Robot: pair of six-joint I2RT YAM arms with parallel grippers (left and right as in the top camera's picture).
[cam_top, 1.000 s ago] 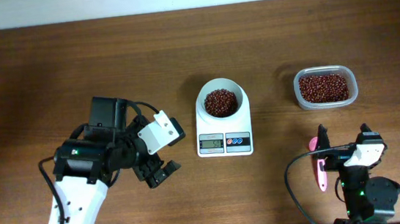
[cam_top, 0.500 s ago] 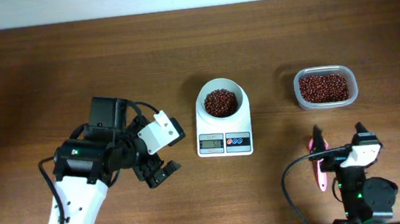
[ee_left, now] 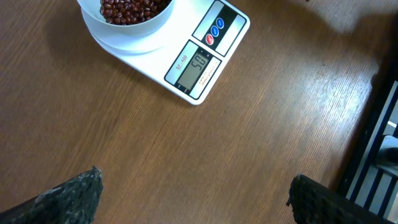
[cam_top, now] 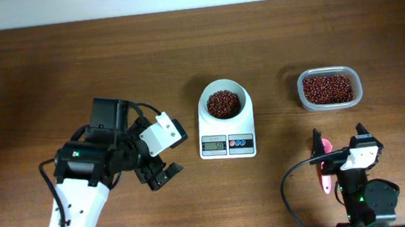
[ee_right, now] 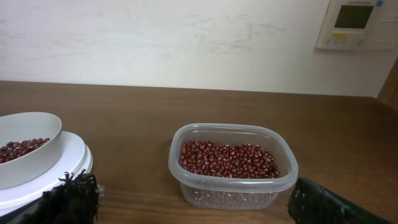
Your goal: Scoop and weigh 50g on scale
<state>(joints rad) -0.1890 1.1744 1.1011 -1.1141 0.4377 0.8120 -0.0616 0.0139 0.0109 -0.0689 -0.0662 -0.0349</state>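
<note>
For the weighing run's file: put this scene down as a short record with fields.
scale: middle of the table, display lit, seems to read 50
bowl: on the scale, holding red beans
container: right of the scale, more beans inside
pink scoop: lying by the right gripper, apparently not gripped
left gripper: open, empty, left of the scale
right gripper: open, nearer the front edge than the container
</note>
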